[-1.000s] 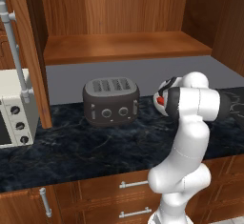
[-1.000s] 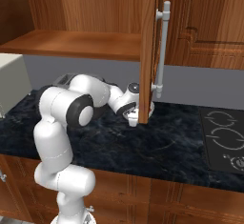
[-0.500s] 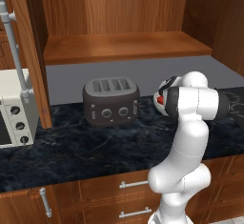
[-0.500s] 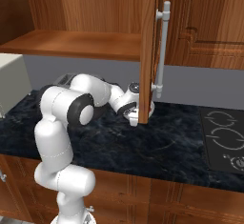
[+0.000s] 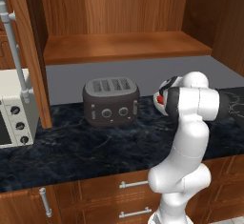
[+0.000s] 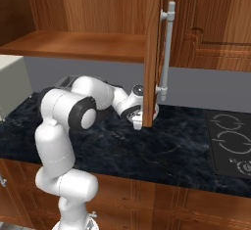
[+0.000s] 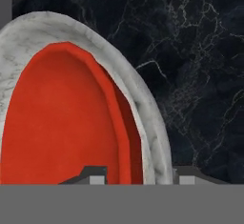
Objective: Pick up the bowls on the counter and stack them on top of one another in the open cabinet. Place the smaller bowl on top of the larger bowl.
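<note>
Red smaller bowl (image 7: 62,123) sits nested in the larger bowl (image 7: 95,32) on the counter (image 7: 200,51), right beneath the claw (image 7: 142,175), whose narrowed jaws straddle both walls, seemingly to lift both together; whether they grip, I cannot tell.

No readable text, labels or numbers anywhere.

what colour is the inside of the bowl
Glossy red inside, with a white-grey speckled rim; hand view.
</note>
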Tool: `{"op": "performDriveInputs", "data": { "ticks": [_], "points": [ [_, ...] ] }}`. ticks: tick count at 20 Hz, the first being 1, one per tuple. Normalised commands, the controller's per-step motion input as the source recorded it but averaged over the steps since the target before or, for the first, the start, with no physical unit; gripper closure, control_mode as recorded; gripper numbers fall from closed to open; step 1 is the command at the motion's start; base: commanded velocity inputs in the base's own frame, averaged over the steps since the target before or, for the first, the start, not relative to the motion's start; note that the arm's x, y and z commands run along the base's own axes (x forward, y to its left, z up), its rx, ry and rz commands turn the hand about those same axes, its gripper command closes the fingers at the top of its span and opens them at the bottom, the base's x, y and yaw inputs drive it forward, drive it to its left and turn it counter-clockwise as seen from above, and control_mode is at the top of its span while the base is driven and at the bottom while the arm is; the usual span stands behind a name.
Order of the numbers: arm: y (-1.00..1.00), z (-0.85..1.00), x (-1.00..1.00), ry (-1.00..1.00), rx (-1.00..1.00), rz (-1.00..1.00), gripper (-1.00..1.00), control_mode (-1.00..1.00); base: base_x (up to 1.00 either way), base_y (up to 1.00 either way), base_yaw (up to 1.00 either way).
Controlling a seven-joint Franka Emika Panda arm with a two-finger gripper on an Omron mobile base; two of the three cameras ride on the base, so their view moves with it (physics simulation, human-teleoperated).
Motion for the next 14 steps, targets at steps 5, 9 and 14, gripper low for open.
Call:
{"op": "performDriveInputs", "data": {
  "ticks": [5,9,14],
  "points": [
    [0.0,0.1,-0.27,-0.02,0.0,0.02,1.0,-1.0,0.0,0.0,0.0],
    [0.0,0.2,-0.3,0.0,0.0,0.03,1.0,-1.0,0.0,0.0,0.0],
    [0.0,0.3,-0.27,0.0,0.0,0.04,1.0,-1.0,0.0,0.0,0.0]
  ]
}}
